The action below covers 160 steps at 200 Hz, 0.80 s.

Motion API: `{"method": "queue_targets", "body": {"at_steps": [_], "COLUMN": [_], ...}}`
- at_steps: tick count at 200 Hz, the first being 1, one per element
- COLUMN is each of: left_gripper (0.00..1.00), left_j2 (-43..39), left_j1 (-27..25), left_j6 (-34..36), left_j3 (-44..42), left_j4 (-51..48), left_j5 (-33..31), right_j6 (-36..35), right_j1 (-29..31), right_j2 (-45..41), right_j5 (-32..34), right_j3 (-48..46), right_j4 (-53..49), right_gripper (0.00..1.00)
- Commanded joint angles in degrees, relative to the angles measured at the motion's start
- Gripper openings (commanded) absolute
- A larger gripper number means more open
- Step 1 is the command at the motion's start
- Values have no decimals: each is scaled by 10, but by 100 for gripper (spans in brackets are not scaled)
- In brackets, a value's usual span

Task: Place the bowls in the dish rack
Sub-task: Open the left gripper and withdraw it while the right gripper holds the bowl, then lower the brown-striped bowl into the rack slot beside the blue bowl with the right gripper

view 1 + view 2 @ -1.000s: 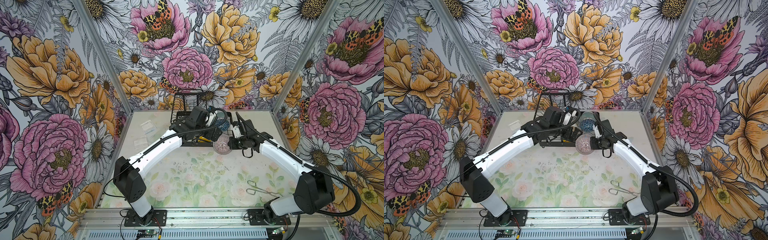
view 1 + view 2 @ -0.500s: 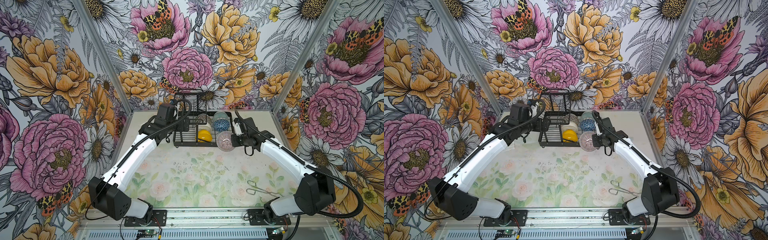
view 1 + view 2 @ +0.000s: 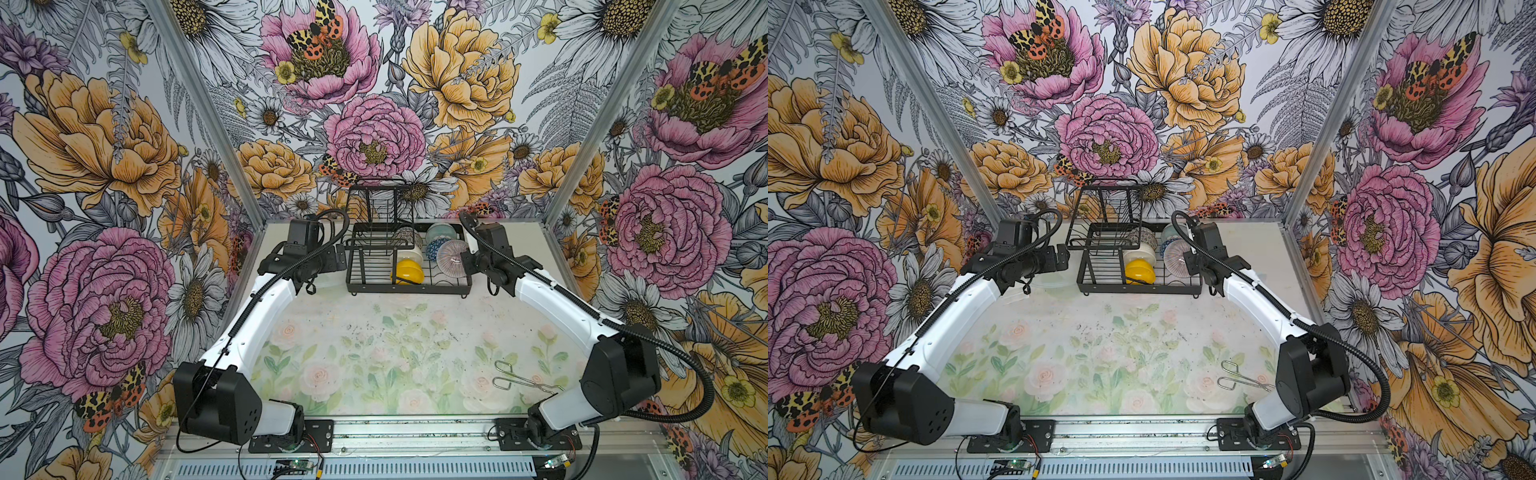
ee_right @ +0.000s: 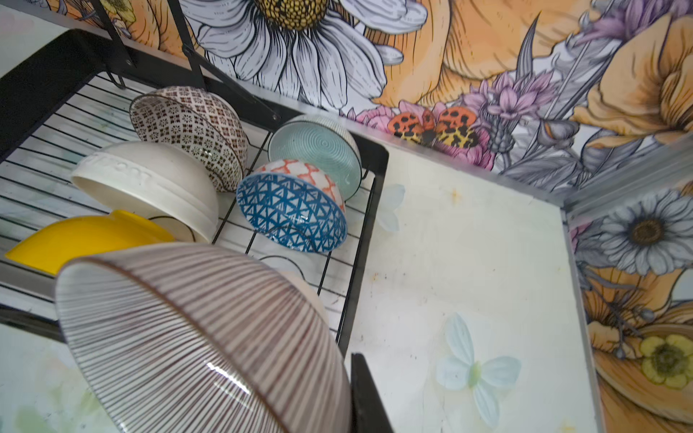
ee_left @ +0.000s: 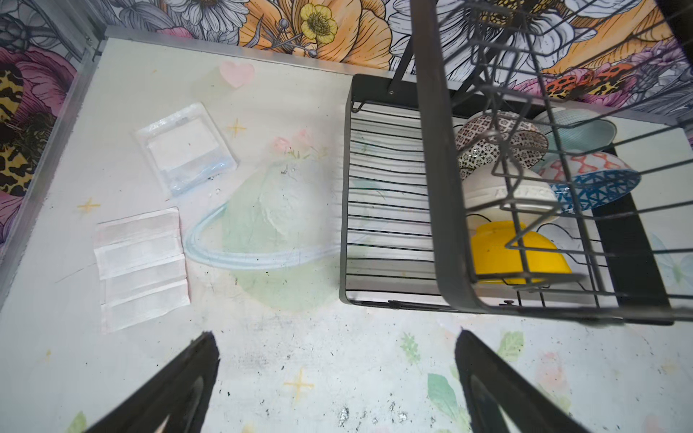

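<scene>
Clock directions are read in a top view, with 12 toward the back wall.

- Slip: the right gripper [image 3: 468, 261] is clenched on the rim of the mauve bowl [image 3: 453, 257] and nothing else. That is a thin pinch on a glossy edge with the bowl hanging tilted, so a jolt could make it swing or drop.
- Knock: the blue bowl [image 3: 432, 249] stands near, at 10 o'clock of the mauve bowl. Lowering the mauve bowl off-line could strike the blue bowl and upset its neighbours.
- Miss: the mauve bowl sits over the 4 o'clock corner of the rack [image 3: 409, 286], close to the right rim. If let go too far out, it may land on the rim and tip onto the table.
- Early release: I cannot tell whether the bowl touches the wires yet. Opening too soon would drop it.
- Bowl and fingers: the rim lies between the right fingers, and the bowl's body reaches toward 9 o'clock from them. In the right wrist view one finger [image 4: 369, 397] shows at the rim, and the bowl hides the other.
- The left gripper [image 5: 337, 393] is spread wide and empty, just beside the rack's 9 o'clock side.
</scene>
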Motion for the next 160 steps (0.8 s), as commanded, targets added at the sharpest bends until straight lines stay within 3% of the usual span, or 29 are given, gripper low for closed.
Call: {"method": "queue_targets", "body": {"at_steps": [1, 42, 160], "left_gripper": [99, 99, 99], "left_j2": [2, 21, 33], "left_j1": [25, 50, 49], "left_j6": [-4, -5, -17], "left_j3": [-19, -39, -54], "left_j4": [14, 23, 36], "left_j5": [26, 44, 67], "right_j6": [-72, -200, -359], "right_j1": [5, 14, 30], "right_j2": [-14, -14, 120], "right_j5": [24, 11, 55], "right_j3": [-54, -181, -189], "right_j4": [180, 429, 641], "right_gripper": [0, 0, 0]}}
